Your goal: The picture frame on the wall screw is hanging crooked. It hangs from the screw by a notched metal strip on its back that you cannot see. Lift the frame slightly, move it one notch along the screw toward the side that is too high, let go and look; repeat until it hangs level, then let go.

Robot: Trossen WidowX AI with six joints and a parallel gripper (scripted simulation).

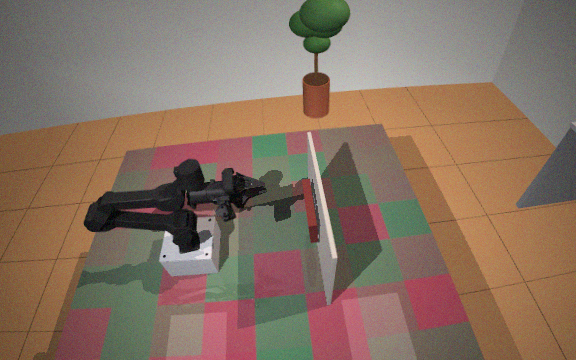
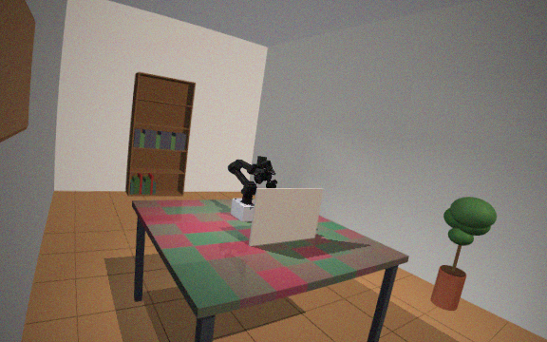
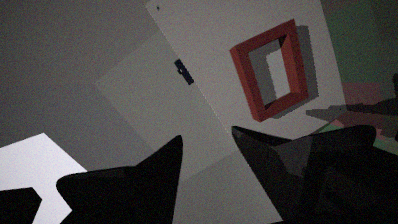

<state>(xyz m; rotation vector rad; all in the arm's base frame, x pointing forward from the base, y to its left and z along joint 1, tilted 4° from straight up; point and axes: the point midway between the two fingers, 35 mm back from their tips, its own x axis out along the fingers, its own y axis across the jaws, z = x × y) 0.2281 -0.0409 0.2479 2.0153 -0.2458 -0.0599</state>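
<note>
Your picture frame [image 3: 272,70] is the red one hanging on the white wall panel [image 1: 324,225] that stands upright on the bench [image 1: 278,320]. In the wrist view you see all of it, free of the arm. The top view shows it as a thin red edge [image 1: 310,210] against the face of the panel that looks toward the arm. The screw and the notched strip are hidden behind the frame, so you cannot read the notch position directly.

The wrist camera is itself rolled, so the frame's slant there is no fair measure of level. Treat this as the look step: the frame hangs on its own and you are judging the tilt.

The claw [image 1: 260,190] is released, its fingers parted with nothing between them, and it sits well apart from the frame, out over the bench between the arm's white base block [image 1: 190,255] and the panel.

If you judge the frame crooked, your next move is to bring the claw in again, close on an edge of the frame, lift slightly and shift one notch toward the high side. Keep the lift small, or the strip may come off the screw altogether.
</note>
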